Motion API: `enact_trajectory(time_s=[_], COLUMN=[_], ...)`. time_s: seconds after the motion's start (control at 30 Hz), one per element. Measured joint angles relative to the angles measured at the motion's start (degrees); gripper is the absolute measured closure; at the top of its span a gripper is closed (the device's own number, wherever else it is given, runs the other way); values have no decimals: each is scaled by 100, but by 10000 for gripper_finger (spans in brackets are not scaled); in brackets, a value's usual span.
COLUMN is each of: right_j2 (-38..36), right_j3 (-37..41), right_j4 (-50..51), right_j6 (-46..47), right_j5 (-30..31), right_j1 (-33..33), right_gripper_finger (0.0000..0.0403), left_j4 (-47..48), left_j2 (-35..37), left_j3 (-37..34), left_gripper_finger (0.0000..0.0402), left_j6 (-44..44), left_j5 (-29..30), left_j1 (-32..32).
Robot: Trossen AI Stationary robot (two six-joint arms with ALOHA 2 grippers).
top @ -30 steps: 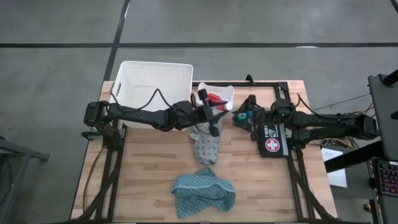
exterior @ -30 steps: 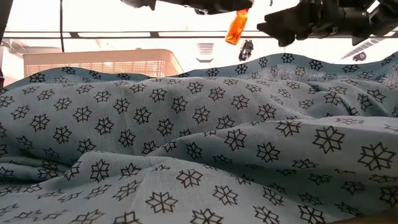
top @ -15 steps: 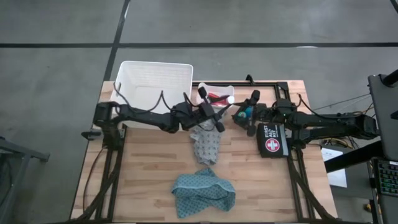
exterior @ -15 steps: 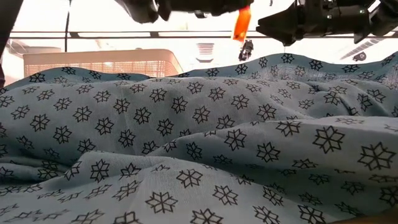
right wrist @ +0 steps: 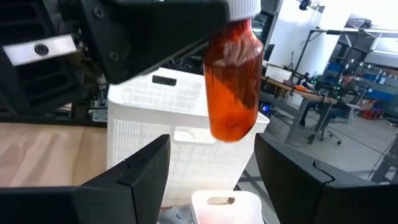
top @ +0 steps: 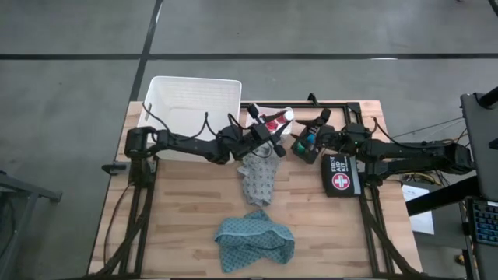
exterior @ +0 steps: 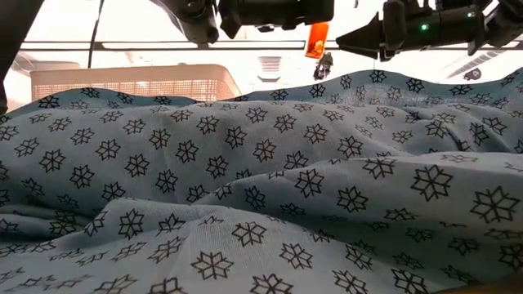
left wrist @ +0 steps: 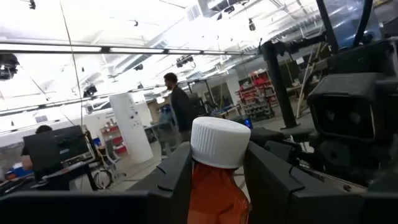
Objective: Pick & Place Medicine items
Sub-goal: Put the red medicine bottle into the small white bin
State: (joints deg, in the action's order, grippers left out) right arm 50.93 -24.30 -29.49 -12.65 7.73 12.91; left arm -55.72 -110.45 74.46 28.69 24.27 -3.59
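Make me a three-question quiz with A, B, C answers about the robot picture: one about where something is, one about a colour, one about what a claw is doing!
1. Where is the white basket?
A. far left part of the table
B. near right corner
C. on the floor

2. What colour is the bottle's cap?
A. black
B. white
C. yellow

3. What is the left gripper doing?
A. hanging open
B. holding the red bottle
C. gripping a cloth

Answers:
1 A, the high view shows it there.
2 B, the left wrist view shows a white cap.
3 B, its jaws are shut on the bottle's sides.
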Motion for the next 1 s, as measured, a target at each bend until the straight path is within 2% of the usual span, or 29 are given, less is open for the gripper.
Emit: enact_trajectory(time_s=[0.27,0.5,0.87,1.0], right_j2=[130,522,1287,1292], right_j3=[-142,-300,-1014,-1079], right_j4=[-7,-250,-234,-216], right_j6=[16,-2,-358,-367], right_j5=[-7,-23,61,39], right_j1=[-31,-31,-21,-15], right_gripper_finger=[174,174,174,174], left_j4=[-2,-7,-90,-46], left_j2=[0,0,24,58], left_j3=[-5,-7,-7,-23], left_gripper_finger=[277,277,277,277], left_j6=[-20,-20,13,-20], left_j5=[-2,-24,105,14], left_j1=[-49,-53,-64,-64])
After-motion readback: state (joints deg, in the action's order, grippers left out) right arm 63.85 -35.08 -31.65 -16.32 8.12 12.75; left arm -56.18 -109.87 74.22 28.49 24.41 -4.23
